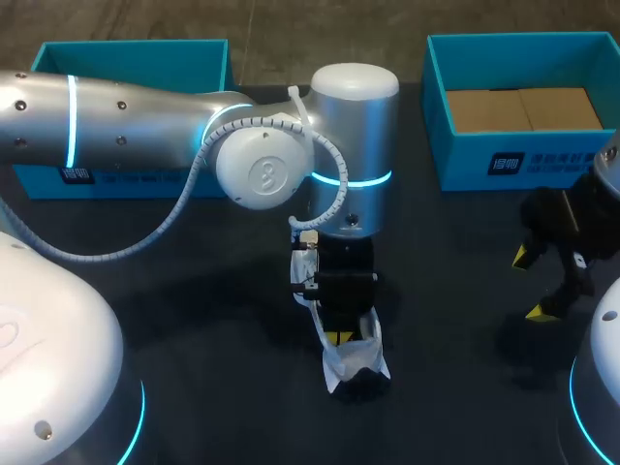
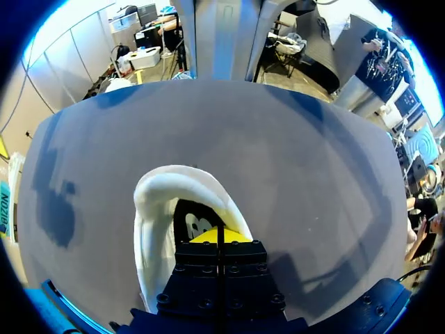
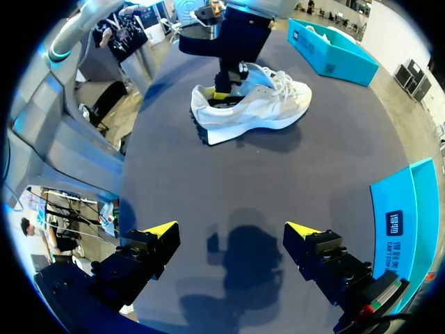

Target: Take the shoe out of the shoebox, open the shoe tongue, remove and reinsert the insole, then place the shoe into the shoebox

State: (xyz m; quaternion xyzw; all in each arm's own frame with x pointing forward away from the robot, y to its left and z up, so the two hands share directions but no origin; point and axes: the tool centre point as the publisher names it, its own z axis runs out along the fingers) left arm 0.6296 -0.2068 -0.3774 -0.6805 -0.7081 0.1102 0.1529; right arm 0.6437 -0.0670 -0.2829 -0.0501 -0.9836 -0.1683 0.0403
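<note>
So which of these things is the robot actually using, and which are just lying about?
In the job: white shoe; left arm, jaws shut, down inside the shoe; left teal box and right teal box, one presumably the shoebox, can't tell which.
Just there: right arm, jaws open, holding nothing; table.

Our left arm (image 1: 354, 145) hides most of the shoe (image 1: 351, 360) at centre, and much of the upper-left shoebox (image 1: 136, 53).

Presented as a robotics laboratory. Identified by silver left arm (image 1: 116, 121) with lit blue rings and right arm (image 1: 610, 160), stationed at dark table (image 1: 194, 291) bearing teal left shoebox (image 1: 136, 58) and right shoebox (image 1: 504, 160).
</note>
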